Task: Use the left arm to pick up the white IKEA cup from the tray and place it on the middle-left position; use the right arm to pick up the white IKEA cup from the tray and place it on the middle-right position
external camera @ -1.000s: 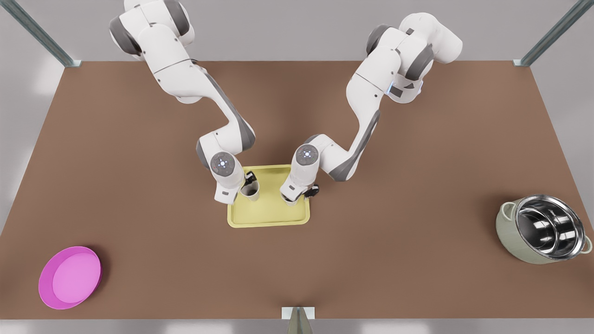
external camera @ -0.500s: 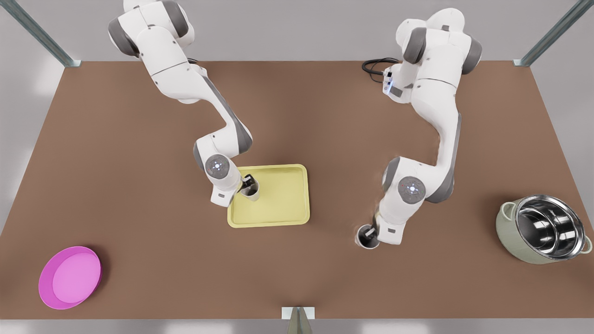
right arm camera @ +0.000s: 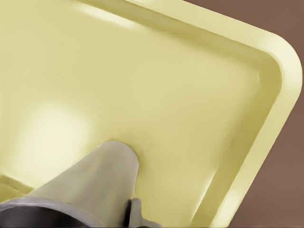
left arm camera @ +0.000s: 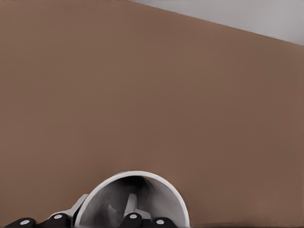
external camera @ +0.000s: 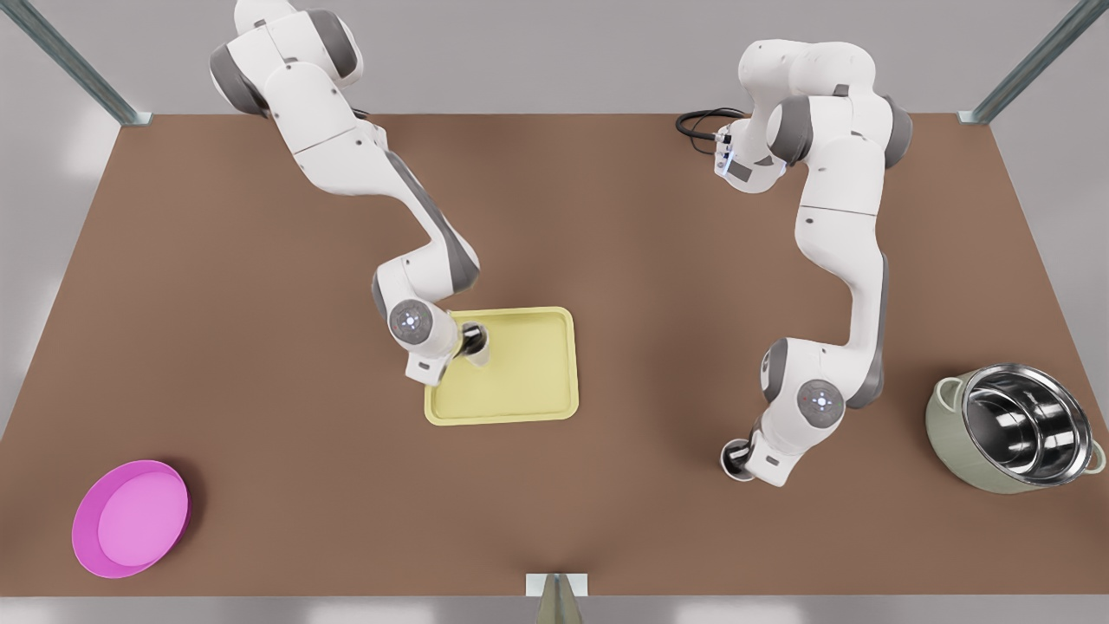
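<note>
White IKEA cup (external camera: 478,347) at the tray's (external camera: 520,386) edge toward the front view's left: plain, handleless, tapering toward the base, pale wall with a grey-shadowed inside. Held at the rim by the right pincer (external camera: 469,340), closed on the wall with one finger inside the mouth; seen in the right wrist view (right arm camera: 95,185) leaning over the flat pale-yellow floor of the tray, close above its rounded corner and low raised rim; base touching or just clear of the tray, impossible to tell. Second white cup (external camera: 736,458) of the same make well off the tray, over bare brown tabletop (external camera: 606,520) toward the front view's right, between the tray and a steel pot (external camera: 1014,429), slightly nearer the tray; gripped at the rim by the left pincer (external camera: 739,456), one finger visible inside the round grey mouth in the left wrist view (left arm camera: 133,202); resting on the tabletop or lifted, impossible to tell. Round pink dish (external camera: 130,518) far off at the front view's left. Compared with half a second earlier: second cup and left pincer carried farther toward the front view's right, closer to the pot; cup on the tray shifted slightly toward the far side, still inside the rim. A full second earlier: both pincers together over the tray.
</note>
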Robot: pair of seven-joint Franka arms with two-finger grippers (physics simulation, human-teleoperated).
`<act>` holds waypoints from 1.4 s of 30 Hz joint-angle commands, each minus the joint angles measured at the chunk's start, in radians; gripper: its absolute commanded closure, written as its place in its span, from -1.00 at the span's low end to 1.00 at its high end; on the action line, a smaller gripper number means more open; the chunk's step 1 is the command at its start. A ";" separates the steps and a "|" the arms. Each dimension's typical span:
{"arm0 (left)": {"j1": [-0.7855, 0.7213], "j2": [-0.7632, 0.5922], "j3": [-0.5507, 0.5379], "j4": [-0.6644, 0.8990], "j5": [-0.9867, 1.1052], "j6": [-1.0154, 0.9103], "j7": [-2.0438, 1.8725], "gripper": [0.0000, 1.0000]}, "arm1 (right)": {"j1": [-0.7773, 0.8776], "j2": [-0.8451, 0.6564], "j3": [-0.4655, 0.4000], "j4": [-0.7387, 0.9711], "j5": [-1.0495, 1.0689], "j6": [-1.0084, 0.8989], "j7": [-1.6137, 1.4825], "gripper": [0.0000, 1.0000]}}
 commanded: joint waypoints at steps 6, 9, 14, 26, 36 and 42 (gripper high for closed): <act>0.018 -0.078 -0.003 0.009 0.073 -0.212 0.357 -1.00 | -0.089 -0.063 0.007 0.168 0.026 -0.454 -0.045 1.00; 0.016 -0.316 -0.007 0.009 0.061 -0.583 0.357 -1.00 | -0.189 -0.072 0.004 0.286 0.011 -0.612 -0.171 1.00; 0.060 -0.732 0.010 -0.358 -0.020 -0.467 0.446 -1.00 | -0.204 0.003 -0.136 0.395 -0.063 -0.604 -0.432 1.00; 0.053 -0.656 0.005 -0.252 -0.019 -0.502 0.430 -1.00 | -0.368 0.236 -0.173 0.617 -0.135 -0.443 -0.777 1.00; 0.053 -0.650 0.005 -0.252 -0.016 -0.499 0.429 -1.00 | -0.413 0.333 -0.151 0.635 -0.124 -0.242 -0.851 1.00; 0.053 -0.647 0.005 -0.252 -0.016 -0.499 0.429 -1.00 | -0.413 0.350 -0.148 0.635 -0.124 -0.232 -0.852 1.00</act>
